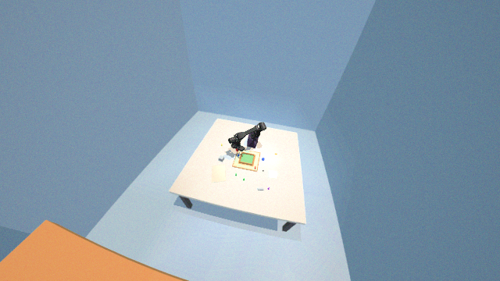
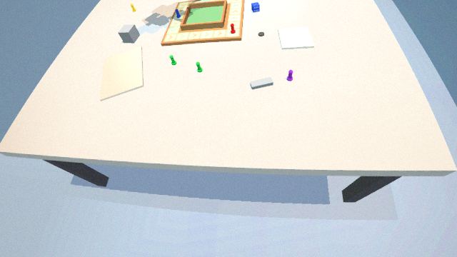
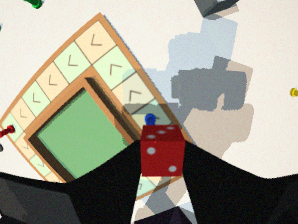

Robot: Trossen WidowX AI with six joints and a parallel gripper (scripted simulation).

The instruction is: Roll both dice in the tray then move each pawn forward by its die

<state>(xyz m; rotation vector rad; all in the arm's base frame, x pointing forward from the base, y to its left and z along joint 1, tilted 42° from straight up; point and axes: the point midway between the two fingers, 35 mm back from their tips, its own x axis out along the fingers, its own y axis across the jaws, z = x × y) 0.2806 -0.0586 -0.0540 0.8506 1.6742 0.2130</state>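
My gripper is shut on the red die, held in the air above the left edge of the board. The tray, green-floored with a brown wall, is in the middle of the board and holds no die. The blue die lies on the table right of the board. The blue pawn stands on the board's left row. The red pawn stands near the board's front right corner.
Around the board are a grey cube, a cream sheet, two green pawns, a grey bar, a purple pawn, a white square, a dark disc and a yellow pawn.
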